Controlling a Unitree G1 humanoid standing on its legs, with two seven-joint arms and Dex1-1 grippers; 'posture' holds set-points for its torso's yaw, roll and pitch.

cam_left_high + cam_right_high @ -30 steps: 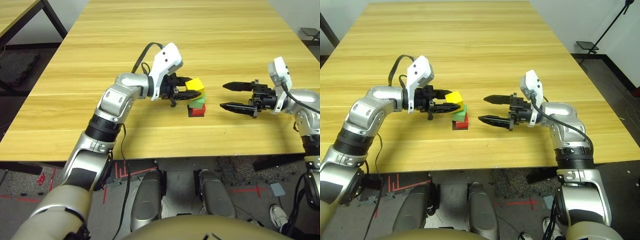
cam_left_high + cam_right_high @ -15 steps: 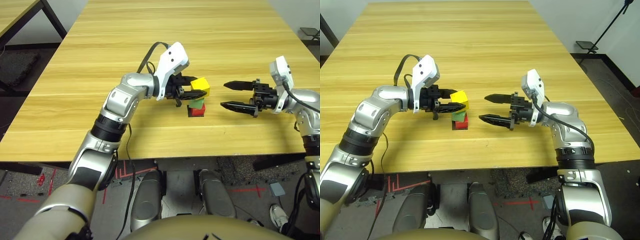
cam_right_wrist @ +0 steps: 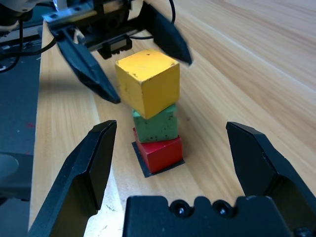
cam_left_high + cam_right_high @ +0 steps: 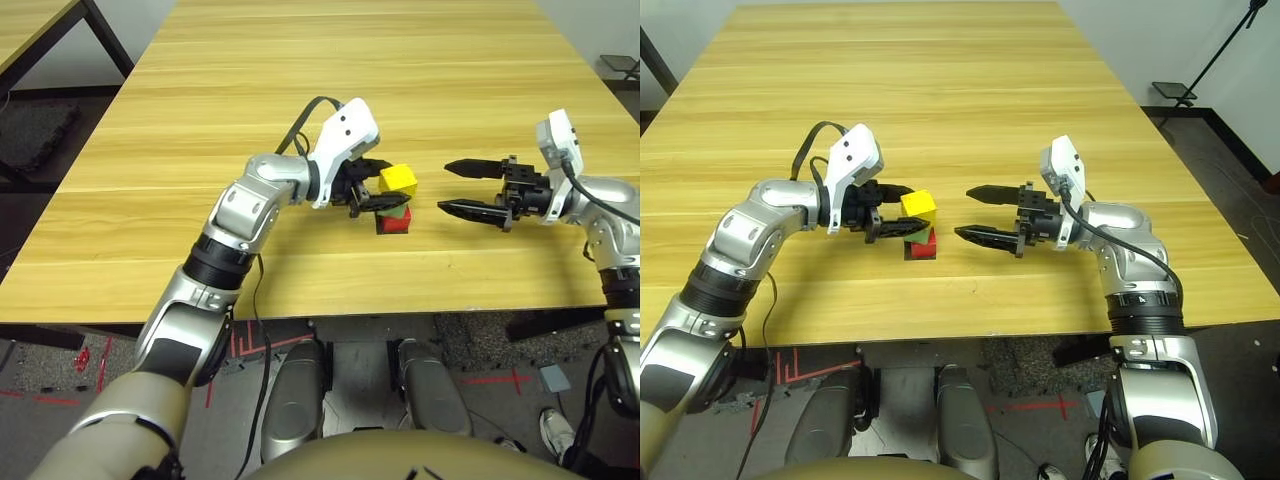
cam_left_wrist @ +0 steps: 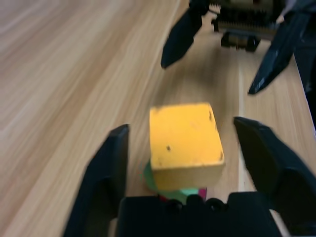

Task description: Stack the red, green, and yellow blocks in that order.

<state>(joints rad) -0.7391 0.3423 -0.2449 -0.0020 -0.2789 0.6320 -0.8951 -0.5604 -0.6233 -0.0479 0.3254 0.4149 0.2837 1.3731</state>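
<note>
Stack is up near the middle of the table: red block at the bottom on a flat black patch, green block on it, yellow block on top. Yellow sits a bit skewed and overhangs the green toward the left arm's side, so the top joint looks marginal. Left gripper has its fingers spread to either side of the yellow block with daylight on both sides, touching nothing. Right gripper is parked just beside the stack, fingers wide apart, empty, pointing at it. Handling read: small stiff cubes, matte faces, so they should pinch cleanly without slip and won't deform; they look light, which means any side nudge from a fingertip will likely shift or topple the column rather than be resisted. If the yellow needs re-squaring, I'd take it on two opposite flat side faces, mid-height, fingers square to the faces, not on corners. Any pull-out should go straight back along the finger line, clear of the yellow's sides. Green and red are best left alone.
</note>
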